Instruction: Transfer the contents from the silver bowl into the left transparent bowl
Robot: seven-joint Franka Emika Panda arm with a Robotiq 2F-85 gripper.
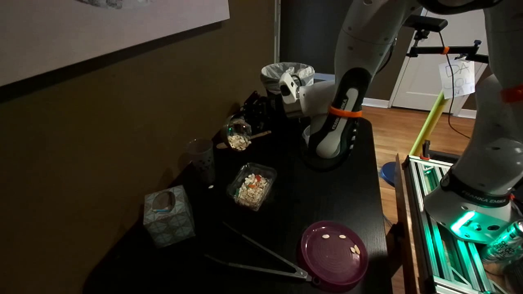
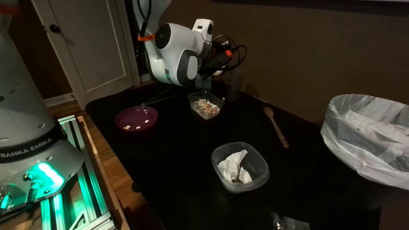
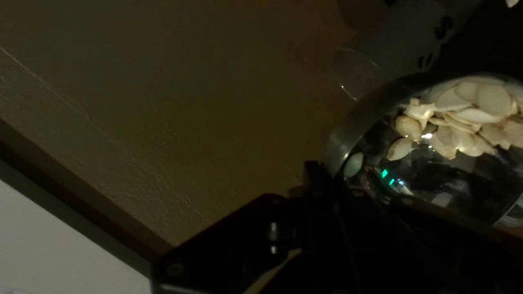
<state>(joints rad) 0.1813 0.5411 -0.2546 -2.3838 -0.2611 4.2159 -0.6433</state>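
In the wrist view my gripper (image 3: 325, 173) is shut on the rim of the silver bowl (image 3: 346, 134). The bowl hangs tilted, and its pale, flat contents (image 3: 461, 118) are heaped along its low side. An exterior view shows the raised silver bowl (image 1: 241, 125) from its mouth, with the bits (image 1: 238, 142) near the lip. From the opposite camera the gripper (image 2: 214, 66) largely hides it. On the table stands the left transparent bowl (image 1: 256, 168), apart from the silver bowl; it holds similar pale bits with some orange pieces, also seen in the left transparent bowl (image 2: 202, 95).
A clear plastic cup (image 1: 203, 157) stands by the wall close to the silver bowl. Around lie a tissue box (image 1: 168, 218), metal tongs (image 1: 261, 269), a magenta plate (image 1: 331, 267), and a wooden spoon (image 2: 276, 128). A whitish clear container (image 2: 262, 182) holds a napkin; a lined bin (image 2: 358, 156) is beyond.
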